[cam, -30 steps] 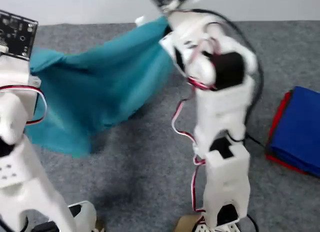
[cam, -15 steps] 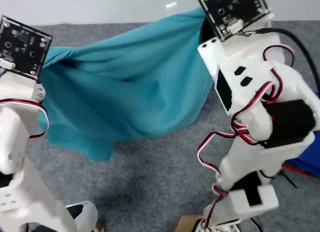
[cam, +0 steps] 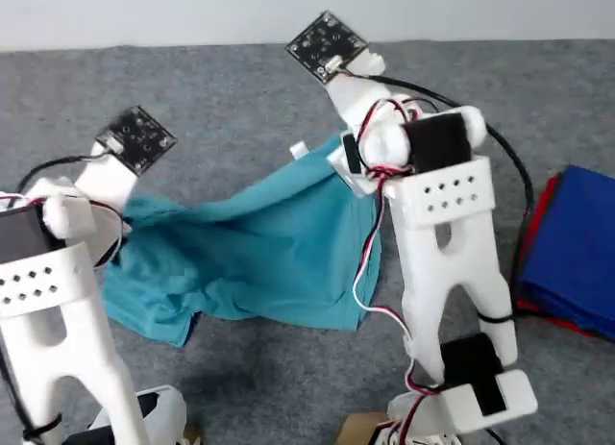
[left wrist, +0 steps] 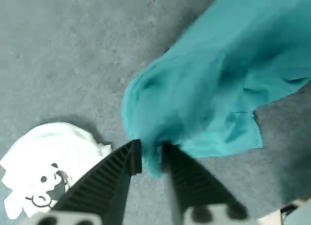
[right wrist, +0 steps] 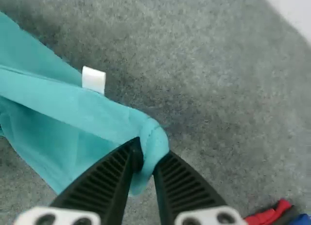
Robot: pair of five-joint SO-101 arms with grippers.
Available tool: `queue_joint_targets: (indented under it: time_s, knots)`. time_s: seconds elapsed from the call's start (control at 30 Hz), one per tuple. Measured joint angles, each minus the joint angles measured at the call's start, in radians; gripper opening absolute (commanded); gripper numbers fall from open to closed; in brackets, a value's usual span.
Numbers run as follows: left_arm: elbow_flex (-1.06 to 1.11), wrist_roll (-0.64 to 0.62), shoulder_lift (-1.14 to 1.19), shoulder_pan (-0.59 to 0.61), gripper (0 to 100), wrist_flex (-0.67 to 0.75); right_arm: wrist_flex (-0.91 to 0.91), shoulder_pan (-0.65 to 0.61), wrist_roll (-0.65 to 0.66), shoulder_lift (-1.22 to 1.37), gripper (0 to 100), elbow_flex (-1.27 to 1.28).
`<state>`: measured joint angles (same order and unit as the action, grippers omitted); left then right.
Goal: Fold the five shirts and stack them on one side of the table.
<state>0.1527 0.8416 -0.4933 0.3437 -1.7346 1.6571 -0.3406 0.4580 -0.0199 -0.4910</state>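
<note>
From above, the teal shirt (cam: 250,262) lies slack on the grey table (cam: 240,89), strung between your two arms. Its long axis runs from one wrist to the other, and the middle sags onto the cloth-covered top. The folded stack (cam: 577,238) (blue over red) sits well off past the right arm, on the side away from the left one, so I judge the right arm the nearer one to it.

In the left wrist view, the left gripper (left wrist: 149,151) has its jaws slightly apart and opening at a bunched edge of the teal shirt. The rest of the fabric spreads out ahead of the tips and off to one side. A crumpled white shirt (left wrist: 48,154) (with a printed face) lies on the table just beside the jaws, apart from the teal one.

In the right wrist view, the right gripper (right wrist: 147,157) is clamped on a rolled edge of the teal shirt, and the cloth trails away from the jaws toward the other arm. A white label (right wrist: 94,79) stands up from that edge, a little ahead of the tips. You'll want both ends level before laying it flat, I'd say.
</note>
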Motion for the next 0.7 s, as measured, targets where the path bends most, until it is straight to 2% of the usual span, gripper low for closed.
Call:
queue_joint_targets:
  time_s: [0.37, 0.53, 0.7]
  knots:
    - [0.06, 0.006, 0.017, 0.021, 18, 0.014, -0.006, 0.044, 0.0, 0.101, 1.0, 0.009]
    - [0.207, 0.005, 0.129, 0.071, 18, 0.166, -0.009, 0.104, 0.0, 0.157, 1.0, 0.009]
    - [0.229, 0.068, 0.258, 0.126, 18, 0.31, -0.009, 0.109, 0.0, 0.183, 1.0, 0.009]
